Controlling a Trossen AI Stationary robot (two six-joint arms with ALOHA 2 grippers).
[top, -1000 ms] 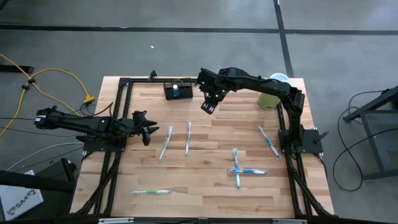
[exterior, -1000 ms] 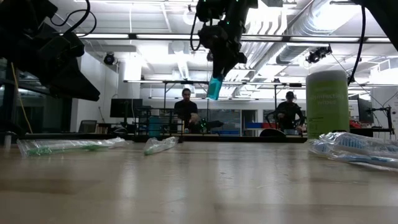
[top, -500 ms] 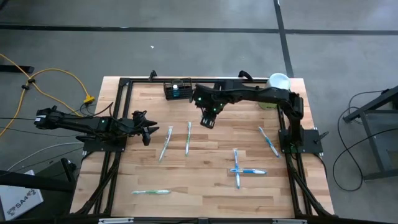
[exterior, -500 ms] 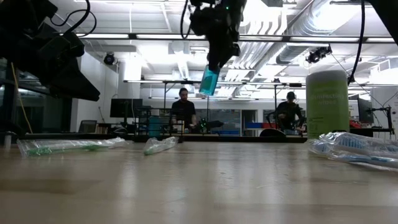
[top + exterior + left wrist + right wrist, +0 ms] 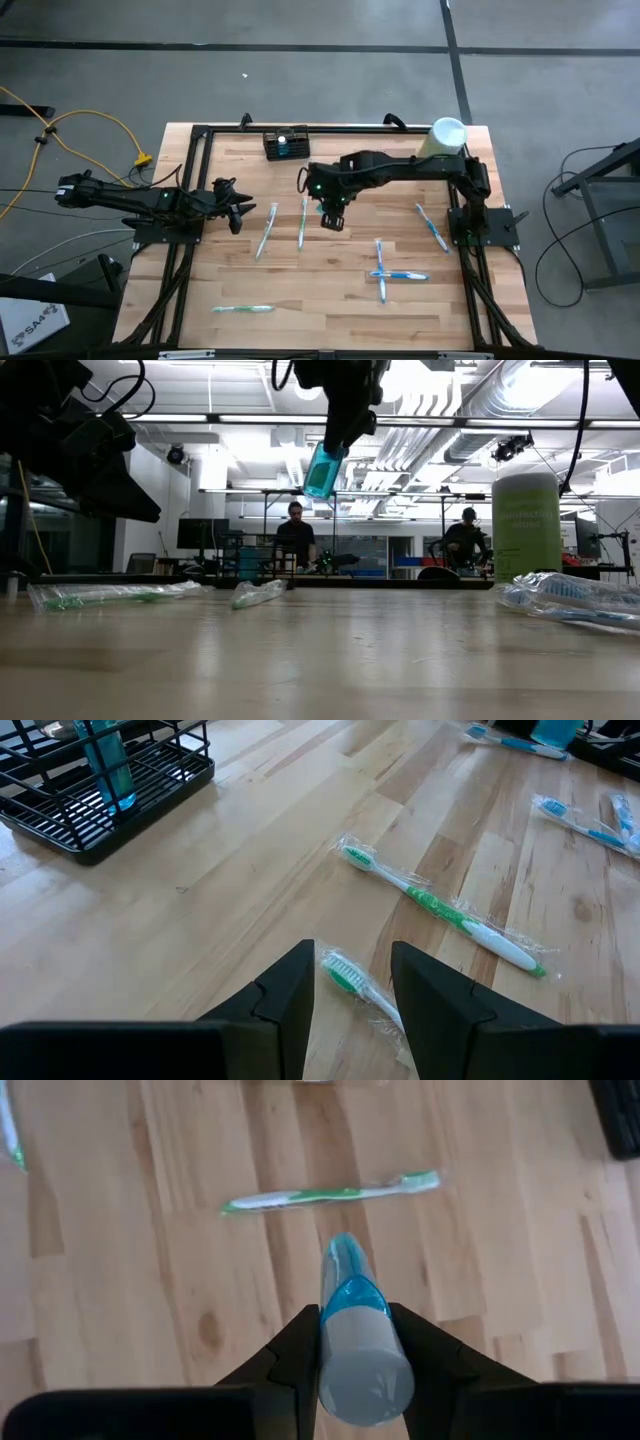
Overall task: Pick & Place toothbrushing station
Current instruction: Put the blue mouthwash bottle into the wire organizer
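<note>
Wood planks fill the middle of the high view, framed by a black rail. The toothbrushing station, a small black wire caddy holding something blue, sits near the table's far edge, left of centre, its long side running along that edge. The right gripper hangs over the middle of the table, well apart from the caddy, just right of two green toothbrushes. The left gripper waits at the left rail. Blue toothbrushes lie toward the right, one green toothbrush near the front edge, and a pale green cylinder stands at the far right corner. Bare wood lies between the caddy and the brushes.

From the low view, the right gripper is high above the table, clenched on a blue tube that hangs tilted downward. Wrapped green toothbrushes lie at the left, blue ones at the right, and the cylinder stands behind them. Two people are in the room beyond.

Through the left wrist view, the caddy shows as an open wire grid with a blue tube upright inside; the left gripper's fingers stand apart, holding nothing, over a green toothbrush.

Seen by the right wrist view, the right gripper's fingers press both sides of the tube, its blue end pointing toward a green toothbrush below.
</note>
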